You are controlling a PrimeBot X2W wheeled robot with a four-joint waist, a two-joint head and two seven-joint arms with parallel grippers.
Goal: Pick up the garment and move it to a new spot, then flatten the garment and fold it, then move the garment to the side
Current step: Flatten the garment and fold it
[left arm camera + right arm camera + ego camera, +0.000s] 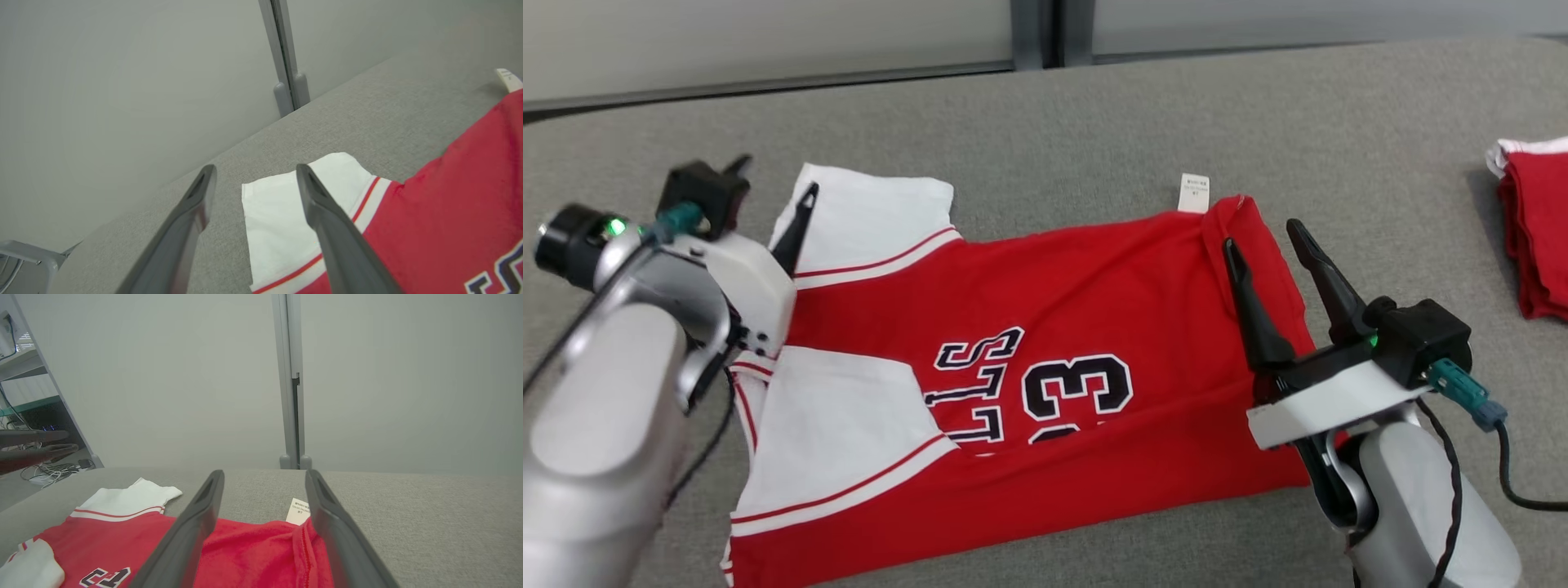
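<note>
left tool (774, 178): spread wide, holding nothing, white sleeve (866, 212) just under its fingers
right tool (1262, 235): wide too, empty, red garment (1094, 310) right below

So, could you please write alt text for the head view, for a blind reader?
A red jersey with white sleeves and dark lettering lies spread on a grey table. The left pincer is open at its sleeve end and the right pincer is open above its other end. More red cloth lies at the right edge.
</note>
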